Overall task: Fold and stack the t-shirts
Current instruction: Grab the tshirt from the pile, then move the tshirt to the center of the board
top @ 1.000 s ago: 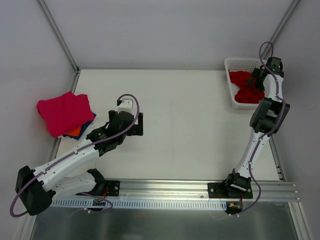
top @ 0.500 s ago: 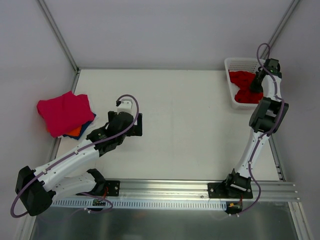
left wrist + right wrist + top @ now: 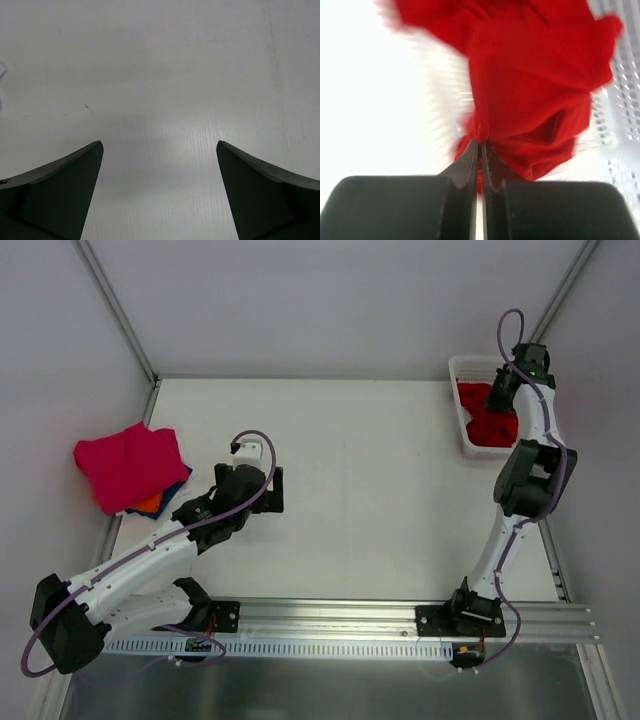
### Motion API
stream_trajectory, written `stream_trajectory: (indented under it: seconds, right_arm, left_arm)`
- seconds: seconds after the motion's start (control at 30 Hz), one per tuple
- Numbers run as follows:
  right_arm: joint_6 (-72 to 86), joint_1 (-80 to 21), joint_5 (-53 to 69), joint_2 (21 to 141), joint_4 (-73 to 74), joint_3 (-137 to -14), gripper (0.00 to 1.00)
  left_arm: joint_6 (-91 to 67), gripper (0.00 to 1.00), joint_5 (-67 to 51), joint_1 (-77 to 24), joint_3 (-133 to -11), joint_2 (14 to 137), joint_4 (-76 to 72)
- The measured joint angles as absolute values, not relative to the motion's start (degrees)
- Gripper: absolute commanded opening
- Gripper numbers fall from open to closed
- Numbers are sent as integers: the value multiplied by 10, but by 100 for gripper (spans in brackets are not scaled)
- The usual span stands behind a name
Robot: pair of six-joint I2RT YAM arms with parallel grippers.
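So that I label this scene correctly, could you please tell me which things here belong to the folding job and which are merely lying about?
Job in hand:
red t-shirt, pinched by the right gripper
magenta-pink t-shirt, lying on the orange t-shirt and dark blue t-shirt
left gripper, open

Lying about:
white mesh basket, with the red t-shirt in it
table

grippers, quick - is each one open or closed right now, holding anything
Left gripper: open, holding nothing.
Right gripper: closed on the red t-shirt.
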State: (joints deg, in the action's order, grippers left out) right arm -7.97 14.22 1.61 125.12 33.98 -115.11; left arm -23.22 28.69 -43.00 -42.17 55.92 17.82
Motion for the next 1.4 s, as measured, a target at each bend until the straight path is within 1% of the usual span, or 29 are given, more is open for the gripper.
stream_trajectory:
  seconds: [0.23, 0.33, 0.43, 0.53, 0.7, 0.87, 0.97, 1.1, 1.17, 1.23, 1.3, 1.4]
  right_arm:
    - [-78, 28, 35, 1062, 345, -1151, 0]
    - [-71, -4, 55, 975, 345, -1132, 1]
    - [-52, -25, 92, 890, 341, -1099, 1]
    - [-25, -52, 143, 843, 339, -1089, 0]
    - [45, -105, 258, 845, 323, -1109, 1]
    - [156, -155, 389, 901, 262, -1158, 2]
    - [207, -191, 439, 935, 232, -1194, 3]
    - [258, -215, 484, 942, 192, -1199, 3]
    - [263, -215, 487, 933, 181, -1187, 3]
    - [241, -212, 467, 901, 193, -1139, 3]
    - [208, -211, 432, 865, 221, -1089, 3]
    - [144, -210, 335, 798, 266, -983, 3]
  left_arm:
    - [-237, 99, 285, -430, -422, 574, 178]
    - [-241, 99, 285, -430, -422, 583, 177]
    - [-248, 99, 282, -430, -422, 592, 175]
    - [-253, 99, 273, -430, -422, 599, 171]
    - [-267, 99, 264, -430, -424, 612, 165]
    - [-282, 99, 255, -427, -427, 624, 160]
    - [-291, 99, 254, -427, -427, 624, 156]
    - [-296, 99, 255, -427, -425, 616, 156]
    - [-298, 99, 256, -427, -422, 601, 157]
    - [-301, 99, 258, -427, -417, 583, 156]
    - [-301, 99, 258, -426, -413, 566, 154]
    - [-302, 99, 258, -426, -406, 551, 153]
